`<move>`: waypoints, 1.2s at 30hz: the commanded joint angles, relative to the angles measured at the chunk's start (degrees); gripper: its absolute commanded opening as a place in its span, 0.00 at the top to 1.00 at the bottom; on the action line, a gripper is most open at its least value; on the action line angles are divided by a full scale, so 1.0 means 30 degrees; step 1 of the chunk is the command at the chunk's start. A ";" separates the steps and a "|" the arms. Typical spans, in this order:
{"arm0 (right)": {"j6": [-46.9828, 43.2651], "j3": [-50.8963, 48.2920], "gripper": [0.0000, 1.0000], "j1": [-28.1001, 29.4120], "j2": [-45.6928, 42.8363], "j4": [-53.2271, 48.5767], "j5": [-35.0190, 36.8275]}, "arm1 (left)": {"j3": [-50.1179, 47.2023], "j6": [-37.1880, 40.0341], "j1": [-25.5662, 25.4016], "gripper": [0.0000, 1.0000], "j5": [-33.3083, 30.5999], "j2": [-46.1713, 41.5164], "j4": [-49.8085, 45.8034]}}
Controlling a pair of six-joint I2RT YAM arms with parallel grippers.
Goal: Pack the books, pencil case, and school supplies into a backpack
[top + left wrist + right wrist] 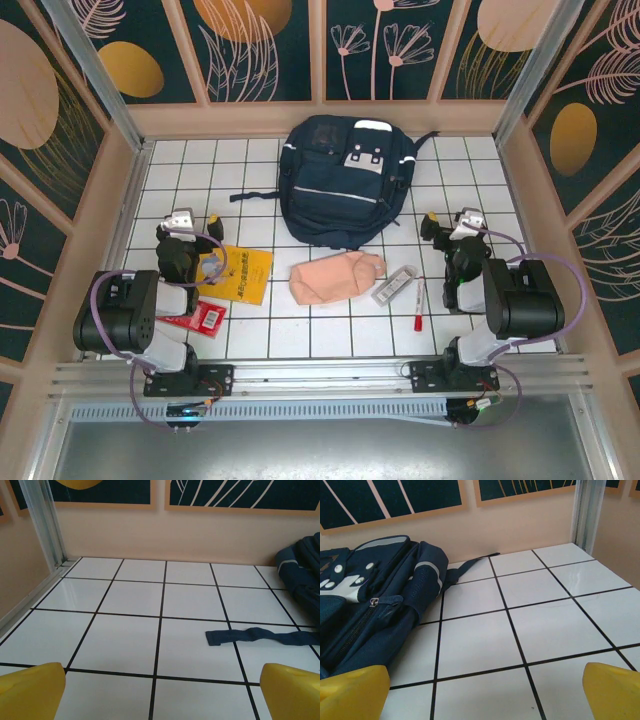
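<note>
The navy backpack (340,180) lies flat at the back middle of the tiled floor, zipped shut; its side (375,595) is left of my right gripper (482,695). The peach pencil case (337,277) lies in front of it. To its right are the whitish packet (394,285) and the red-and-white pen (418,304). The yellow book (240,272) and the red booklet (200,318) lie by my left arm, partly under it. My left gripper (197,220) and right gripper (449,222) both stand open and empty over bare tiles, yellow fingertips (30,692) wide apart.
A loose dark strap (260,636) of the backpack trails over the tiles ahead of my left gripper (160,700). Peach walls (320,118) box the floor in on three sides, with metal posts (45,525) in the corners. A rail (320,375) runs along the near edge.
</note>
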 commanded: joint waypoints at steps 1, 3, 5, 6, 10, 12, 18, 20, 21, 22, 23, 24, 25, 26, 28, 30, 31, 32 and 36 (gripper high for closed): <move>-0.0256 0.0193 0.01 0.0017 0.0081 0.0488 -0.0074 | 0.0255 -0.0241 0.0107 0.01 -0.0088 -0.0086 0.0586; -0.0260 0.0202 0.01 0.0020 0.0081 0.0482 -0.0074 | 0.0232 -0.0227 0.0107 0.01 -0.0088 -0.0105 0.0598; -0.0251 0.0188 0.01 0.0003 0.0080 0.0472 -0.0082 | 0.0224 -0.0237 0.0107 0.01 -0.0081 -0.0112 0.0612; -0.0246 0.0197 0.01 0.0016 0.0081 0.0487 -0.0074 | 0.0217 -0.0245 0.0111 0.01 -0.0070 -0.0084 0.0612; -0.0234 0.0180 0.01 0.0021 0.0076 0.0480 -0.0074 | 0.0211 -0.0246 0.0107 0.01 -0.0078 -0.0111 0.0610; -0.0246 0.0186 0.01 0.0012 0.0059 0.0485 -0.0074 | 0.0213 -0.0257 0.0109 0.01 -0.0070 -0.0107 0.0612; -0.0229 0.0183 0.01 0.0005 0.0065 0.0451 -0.0074 | 0.0246 -0.0279 0.0107 0.01 -0.0070 -0.0071 0.0612; -0.0235 0.0184 0.01 -0.0021 0.0080 0.0457 -0.0074 | 0.0250 -0.0256 0.0108 0.01 -0.0084 -0.0076 0.0590; -0.0231 0.0187 0.01 -0.0025 0.0080 0.0449 -0.0074 | 0.0249 -0.0262 0.0107 0.01 -0.0088 -0.0074 0.0583; -0.0220 0.0186 0.01 -0.0009 0.0079 0.0457 -0.0074 | 0.0232 -0.0238 0.0107 0.01 -0.0069 -0.0076 0.0611; -0.0235 0.0204 0.01 -0.0012 0.0079 0.0469 -0.0089 | 0.0247 -0.0259 0.0107 0.01 -0.0086 -0.0088 0.0612; -0.0234 0.0182 0.01 -0.0008 0.0080 0.0458 -0.0075 | 0.0219 -0.0253 0.0107 0.01 -0.0088 -0.0069 0.0612; -0.0227 0.0197 0.01 -0.0027 0.0081 0.0449 -0.0074 | 0.0241 -0.0268 0.0107 0.01 -0.0088 -0.0091 0.0613; -0.0205 0.0179 0.01 -0.0026 0.0070 0.0442 -0.0074 | 0.0262 -0.0269 0.0107 0.01 -0.0080 -0.0069 0.0612; -0.0204 0.0180 0.01 -0.0052 0.0081 0.0414 -0.0082 | 0.0243 -0.0279 0.0107 0.01 -0.0087 -0.0087 0.0612; -0.0203 0.0190 0.01 -0.0056 0.0073 0.0417 -0.0074 | 0.0221 -0.0268 0.0108 0.01 -0.0088 -0.0080 0.0612; -0.0202 0.0201 0.01 -0.0063 0.0081 0.0436 -0.0074 | 0.0236 -0.0256 0.0115 0.01 -0.0117 -0.0118 0.0612; -0.0191 0.0188 0.01 -0.0034 0.0059 0.0456 -0.0079 | 0.0272 -0.0471 0.0109 0.01 -0.0792 -0.0135 0.0523; 0.0703 0.1229 0.01 0.0104 -0.1649 -0.2842 0.3077 | 0.0033 -0.1138 0.0107 0.01 -0.2478 -0.1461 -0.0078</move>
